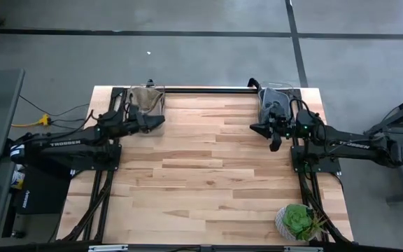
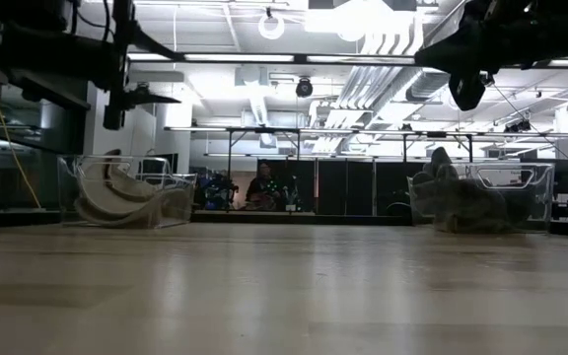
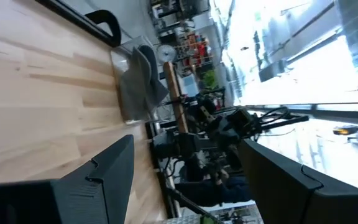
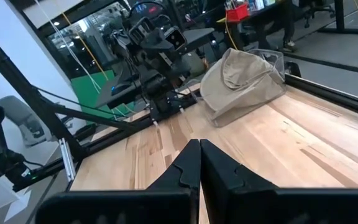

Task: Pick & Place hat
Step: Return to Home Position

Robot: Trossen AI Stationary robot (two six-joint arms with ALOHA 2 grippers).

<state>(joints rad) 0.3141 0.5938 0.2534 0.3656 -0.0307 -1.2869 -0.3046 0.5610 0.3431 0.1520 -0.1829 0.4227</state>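
A tan hat [image 1: 144, 98] lies in a clear bin [image 1: 161, 105] at the table's far left; it also shows in the right wrist view [image 4: 238, 78] and the low view [image 2: 126, 202]. A grey hat [image 1: 271, 103] lies in a clear bin [image 1: 296, 94] at the far right; it also shows in the left wrist view [image 3: 143, 71] and the low view [image 2: 461, 202]. My left gripper [image 1: 159, 121] hovers open and empty [image 3: 185, 146] just beside the tan hat's bin. My right gripper [image 1: 276, 142] hovers shut and empty [image 4: 199, 158] just near of the grey hat's bin.
A potted green plant [image 1: 298, 222] stands at the table's near right corner. The bare wooden table top [image 1: 208, 175] stretches between the arms and toward the near edge. A person [image 2: 262, 187] sits in the room far behind the table.
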